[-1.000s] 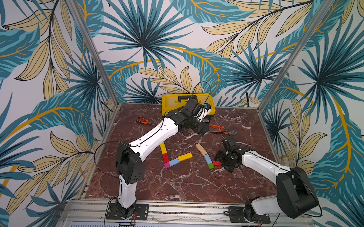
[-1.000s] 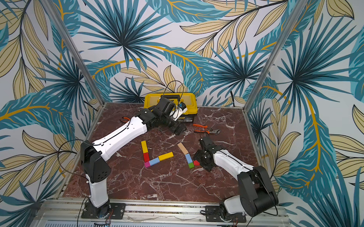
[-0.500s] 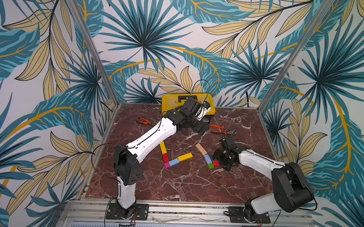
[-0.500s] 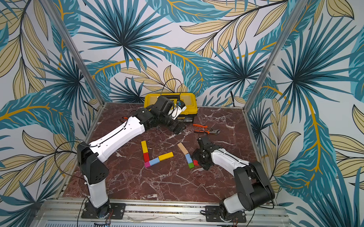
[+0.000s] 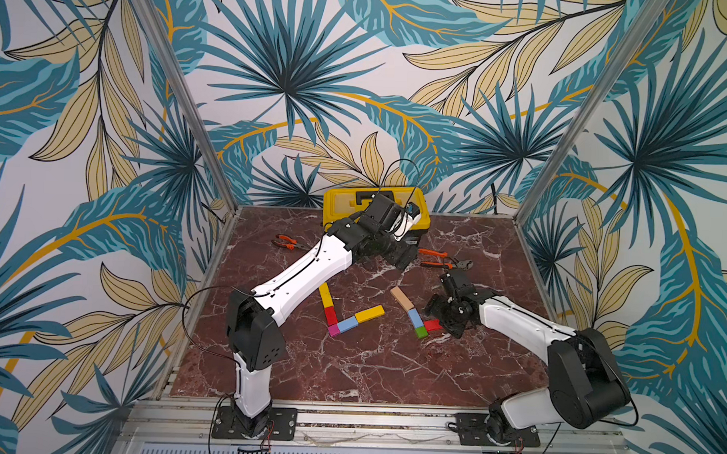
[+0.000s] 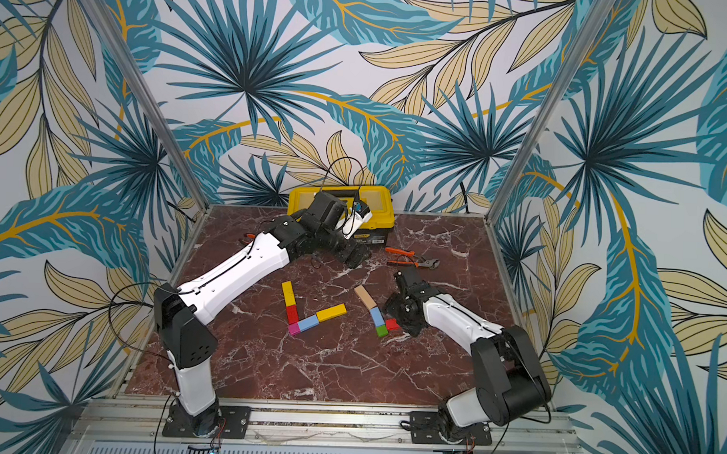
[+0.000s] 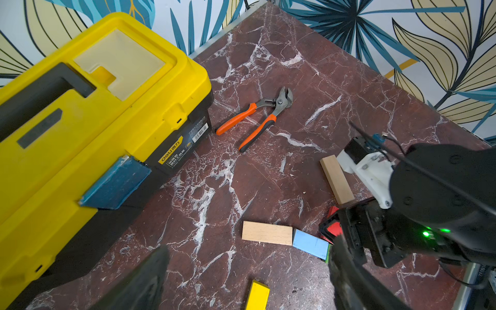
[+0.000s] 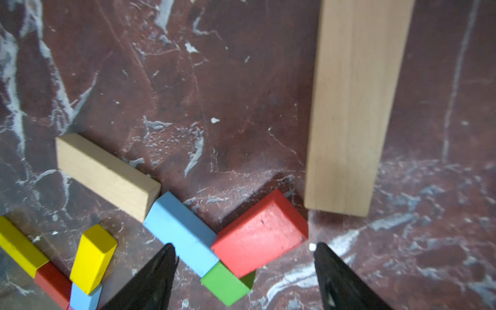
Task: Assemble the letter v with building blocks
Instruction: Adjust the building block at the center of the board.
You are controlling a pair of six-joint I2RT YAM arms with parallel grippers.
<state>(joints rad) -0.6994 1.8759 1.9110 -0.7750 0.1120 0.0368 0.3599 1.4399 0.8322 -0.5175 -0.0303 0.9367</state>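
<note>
1. Bench (image 5: 348, 373): building blocks (image 6: 308, 324) lie flat in two groups near the middle.
2. First group, closed V: yellow bar (image 5: 324, 294), dark red block (image 5: 330, 315), magenta cube (image 5: 333, 330), pale blue block (image 5: 347, 324), second yellow bar (image 5: 369, 314).
3. Second group: tan bar (image 8: 106, 175), light-blue block (image 8: 182, 233) and green cube (image 8: 225, 284) in line. Red block (image 8: 260, 233) abuts them, angled away. Second tan bar (image 8: 351, 107) sits just beside the red block, out of line.
4. Right gripper (image 8: 243, 244): fingers apart, either side of red block, not clamped.
5. Left gripper (image 7: 248, 244): fingers apart, empty, near yellow toolbox (image 7: 94, 107).
</note>
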